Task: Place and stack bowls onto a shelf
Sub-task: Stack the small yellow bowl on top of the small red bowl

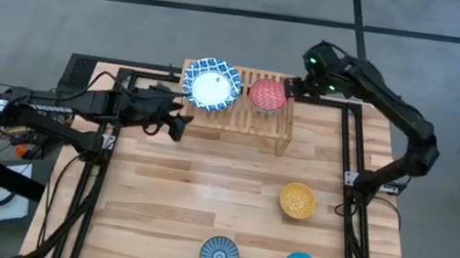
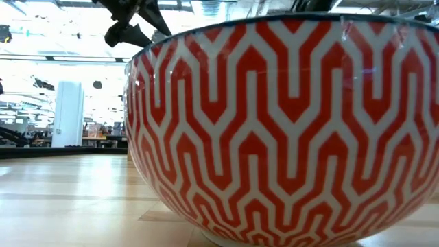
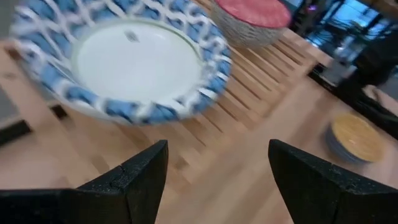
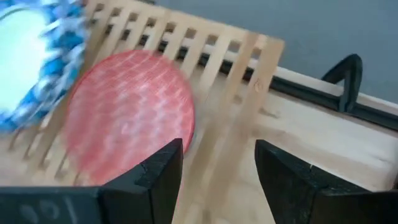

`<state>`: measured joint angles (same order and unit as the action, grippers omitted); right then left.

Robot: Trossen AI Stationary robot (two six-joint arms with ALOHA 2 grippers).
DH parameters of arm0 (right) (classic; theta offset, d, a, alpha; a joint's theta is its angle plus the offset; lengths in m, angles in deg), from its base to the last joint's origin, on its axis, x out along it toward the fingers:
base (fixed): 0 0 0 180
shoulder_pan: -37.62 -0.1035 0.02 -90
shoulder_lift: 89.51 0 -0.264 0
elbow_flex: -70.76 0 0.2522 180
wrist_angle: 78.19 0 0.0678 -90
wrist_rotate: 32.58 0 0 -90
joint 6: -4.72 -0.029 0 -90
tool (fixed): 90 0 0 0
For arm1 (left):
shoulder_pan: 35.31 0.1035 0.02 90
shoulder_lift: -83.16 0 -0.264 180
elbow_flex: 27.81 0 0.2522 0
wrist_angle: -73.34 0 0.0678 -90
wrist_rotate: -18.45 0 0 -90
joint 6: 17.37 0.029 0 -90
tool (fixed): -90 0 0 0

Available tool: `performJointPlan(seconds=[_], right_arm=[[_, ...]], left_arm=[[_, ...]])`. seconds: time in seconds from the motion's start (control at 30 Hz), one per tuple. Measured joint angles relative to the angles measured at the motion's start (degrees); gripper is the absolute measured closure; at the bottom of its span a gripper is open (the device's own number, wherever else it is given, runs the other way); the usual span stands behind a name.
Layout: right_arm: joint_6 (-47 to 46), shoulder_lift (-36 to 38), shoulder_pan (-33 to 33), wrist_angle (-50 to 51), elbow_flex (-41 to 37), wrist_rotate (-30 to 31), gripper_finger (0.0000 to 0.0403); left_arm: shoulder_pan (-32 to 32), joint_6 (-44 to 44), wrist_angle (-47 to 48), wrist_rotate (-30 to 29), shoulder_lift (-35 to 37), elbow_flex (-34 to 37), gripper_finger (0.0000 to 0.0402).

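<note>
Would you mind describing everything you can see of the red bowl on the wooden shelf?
The red bowl is small and round, its inside red with a fine pale pattern, and looks glazed ceramic. It sits upright and empty on the slatted top of the shelf, beside the wide blue-and-white bowl; whether the two touch is unclear. The right gripper, open, is close by it without touching.

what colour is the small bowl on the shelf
Red, beside the wide blue-and-white bowl; clearest in the high view.
</note>
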<state>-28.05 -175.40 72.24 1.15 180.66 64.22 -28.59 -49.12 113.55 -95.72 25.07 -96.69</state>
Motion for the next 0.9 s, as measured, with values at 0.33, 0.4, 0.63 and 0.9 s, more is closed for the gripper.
performJointPlan(seconds=[0.33, 0.4, 0.63, 0.9], right_arm=[[-4.6, 11.7, -18.4, 11.0, -2.9, 4.5, 0.0182], [-7.5, 13.3, -22.9, 11.5, -6.5, 6.3, 0.0184], [-13.0, 17.5, -36.1, 9.6, -23.8, 3.4, 0.0191], [-22.6, 16.8, -45.9, 3.1, -37.6, -1.0, 0.0194]], left_arm=[[-15.0, -8.1, 8.5, -4.0, -0.5, 0.0, 0.0141], [-16.9, -8.7, 9.4, -5.6, -0.5, 0.0, 0.0141], [-18.8, -9.5, 8.6, -6.4, -2.0, -0.1, 0.0141], [-18.8, -7.9, 6.3, -3.4, -5.0, -0.1, 0.0141]])
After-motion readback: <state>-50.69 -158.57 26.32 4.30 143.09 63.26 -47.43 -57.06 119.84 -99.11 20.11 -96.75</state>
